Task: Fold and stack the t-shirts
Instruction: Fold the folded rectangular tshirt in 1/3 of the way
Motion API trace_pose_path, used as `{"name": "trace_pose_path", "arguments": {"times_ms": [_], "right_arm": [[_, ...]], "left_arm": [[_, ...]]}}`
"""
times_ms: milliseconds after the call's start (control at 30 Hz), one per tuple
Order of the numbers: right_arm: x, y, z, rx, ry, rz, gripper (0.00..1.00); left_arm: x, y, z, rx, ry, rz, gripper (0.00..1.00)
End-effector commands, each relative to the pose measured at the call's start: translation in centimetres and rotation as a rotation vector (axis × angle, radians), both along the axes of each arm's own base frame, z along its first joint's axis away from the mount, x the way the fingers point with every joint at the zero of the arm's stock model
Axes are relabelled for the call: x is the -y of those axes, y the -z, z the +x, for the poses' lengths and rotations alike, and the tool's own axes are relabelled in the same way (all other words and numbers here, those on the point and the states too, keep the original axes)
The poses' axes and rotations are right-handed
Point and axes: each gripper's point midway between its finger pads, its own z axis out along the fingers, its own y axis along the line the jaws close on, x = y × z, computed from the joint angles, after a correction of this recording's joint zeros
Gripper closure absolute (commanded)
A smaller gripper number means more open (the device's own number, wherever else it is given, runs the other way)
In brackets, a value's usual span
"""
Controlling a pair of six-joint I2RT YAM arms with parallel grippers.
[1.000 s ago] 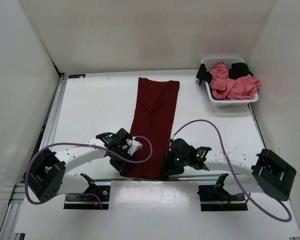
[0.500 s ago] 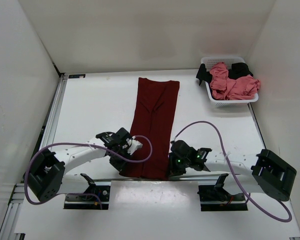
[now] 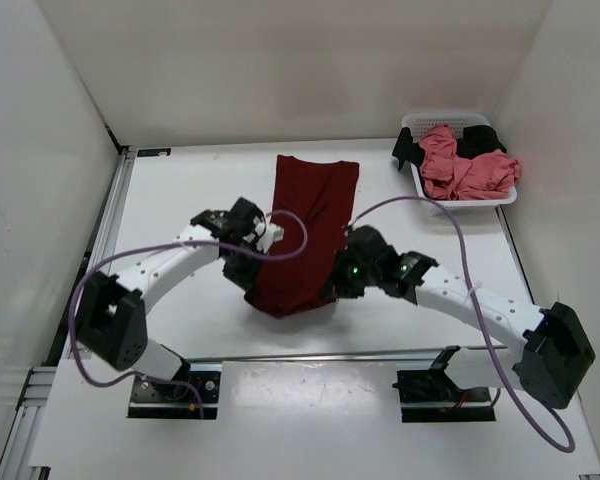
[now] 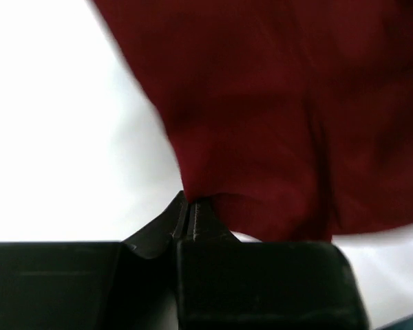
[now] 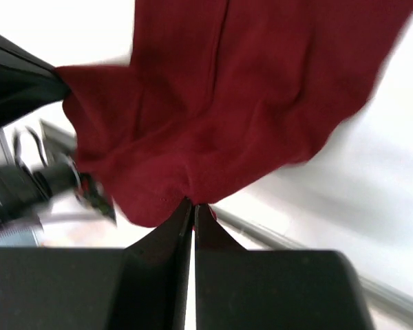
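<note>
The dark maroon t-shirt (image 3: 310, 215) lies at the centre of the table (image 3: 190, 200) as a long narrow strip running near to far. Its far end rests flat on the surface. Its near end is raised off the table, and the near hem sags in a shallow curve between the two held corners.

The left gripper (image 3: 252, 272) is clenched on the near left corner; the left wrist view shows its jaws pressed together with cloth pinched between them (image 4: 190, 216). The right gripper (image 3: 338, 285) is clenched on the near right corner; the right wrist view shows the same pinch, with the fabric hanging away from the fingertips (image 5: 193, 213).

The step in hand appears to be the crosswise fold: carrying the near end over the far part of the strip.

To do it well:
- Move both corners toward the far side at the same rate, so the hem stays square to the strip.
- Hold the corners far enough apart to take up the sag, without stretching the cloth.
- Lift high enough that the hanging hem does not drag and roll under.
- Lower the corners onto the far end with edges aligned before letting go.

The salmon pink t-shirt (image 3: 465, 170) and the black t-shirt (image 3: 480, 140) lie bunched in the basket (image 3: 460, 208) at the far right, well apart from the work, not yet folded.
</note>
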Motion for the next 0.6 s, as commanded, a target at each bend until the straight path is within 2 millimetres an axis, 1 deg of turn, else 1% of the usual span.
{"name": "trace_pose_path", "arguments": {"times_ms": [0, 33, 67, 100, 133, 167, 200, 233, 267, 300, 333, 367, 400, 467, 500, 533, 567], "right_arm": [[1.1, -2.1, 3.8, 0.057, 0.016, -0.017, 1.00], [1.5, -1.7, 5.1, 0.035, 0.028, -0.034, 1.00], [1.4, -2.7, 6.2, 0.049, 0.026, -0.032, 1.00], [1.8, -2.6, 7.1, 0.064, 0.015, -0.055, 1.00], [2.5, -1.7, 8.4, 0.039, 0.039, -0.076, 1.00], [2.4, -2.3, 9.4, 0.046, 0.043, -0.063, 1.00], [2.7, -1.6, 10.2, 0.033, 0.042, -0.076, 1.00], [3.5, -1.5, 11.5, 0.037, 0.072, -0.081, 1.00], [3.3, -2.3, 12.5, 0.049, 0.071, -0.065, 1.00], [3.4, -1.6, 13.2, 0.033, 0.071, -0.074, 1.00], [3.8, -1.4, 13.9, 0.022, 0.078, -0.066, 1.00], [3.9, -1.2, 14.5, 0.020, 0.074, -0.066, 1.00], [4.2, -0.6, 15.5, -0.003, 0.090, -0.067, 1.00], [4.6, 0.1, 16.4, -0.022, 0.094, -0.066, 1.00], [4.8, 0.6, 17.3, -0.027, 0.094, -0.057, 1.00], [4.6, 0.7, 17.5, -0.026, 0.077, -0.057, 1.00], [5.0, 1.0, 18.1, -0.030, 0.092, -0.059, 1.00]], "left_arm": [[-0.8, -1.7, 4.1, 0.051, -0.079, 0.025, 0.90], [-0.7, -3.2, 6.5, 0.104, -0.114, 0.012, 0.90], [-1.0, -2.6, 7.9, 0.101, -0.134, 0.042, 0.90], [-0.9, -2.8, 9.1, 0.113, -0.148, 0.046, 0.90], [-0.7, -4.2, 11.5, 0.157, -0.174, 0.021, 0.90], [-0.8, -3.2, 12.5, 0.129, -0.186, 0.049, 0.90], [-0.8, -3.2, 13.4, 0.127, -0.195, 0.050, 0.90], [-0.4, -3.3, 14.3, 0.135, -0.196, 0.046, 0.90], [0.0, -3.3, 16.0, 0.146, -0.205, 0.040, 0.90], [0.2, -3.3, 16.6, 0.151, -0.206, 0.037, 0.90], [0.6, -3.3, 17.5, 0.163, -0.206, 0.031, 0.90], [1.4, -3.9, 18.6, 0.194, -0.201, 0.026, 0.90], [1.5, -2.7, 19.6, 0.187, -0.204, 0.045, 0.90], [1.5, -2.0, 21.2, 0.205, -0.216, 0.078, 0.90], [1.4, -1.3, 22.1, 0.195, -0.226, 0.085, 0.90], [1.3, -1.2, 22.7, 0.204, -0.230, 0.097, 0.90], [1.5, -1.0, 23.0, 0.205, -0.231, 0.096, 0.90]]}}
